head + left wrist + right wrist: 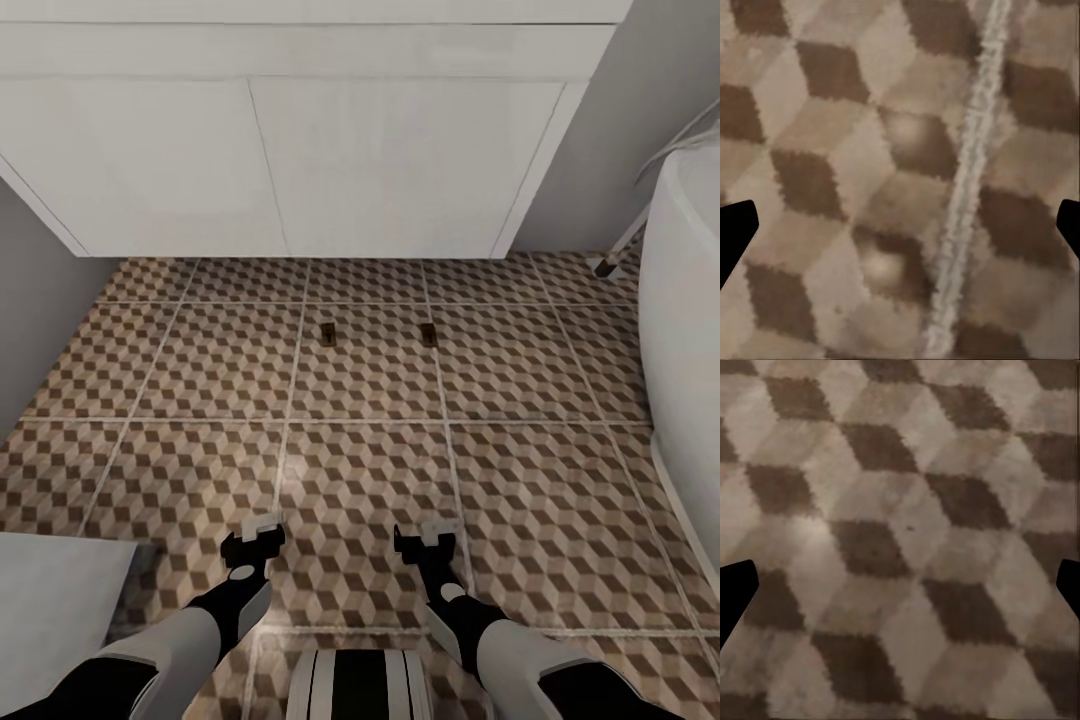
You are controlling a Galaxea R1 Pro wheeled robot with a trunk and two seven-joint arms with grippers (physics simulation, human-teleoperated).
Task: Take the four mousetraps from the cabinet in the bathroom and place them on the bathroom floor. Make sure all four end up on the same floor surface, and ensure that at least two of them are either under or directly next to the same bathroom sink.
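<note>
Both grippers hang low over the bathroom floor (200,370), the left gripper (252,541) and right gripper (428,541) each with jaws spread wide and empty. Farther off, two mousetraps (326,335) (428,334) lie side by side just before the white bathroom sink (300,150).

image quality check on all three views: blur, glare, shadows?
Head view: fairly sharp, soft even light; the two small dark mousetraps are too small to show detail, and the white wall-hung sink unit casts a dim shadow below. Left wrist view: brown-and-beige cube-pattern tiled floor blurred and blocky, two pale glare spots. Right wrist view: similarly soft, one faint sheen.
</note>
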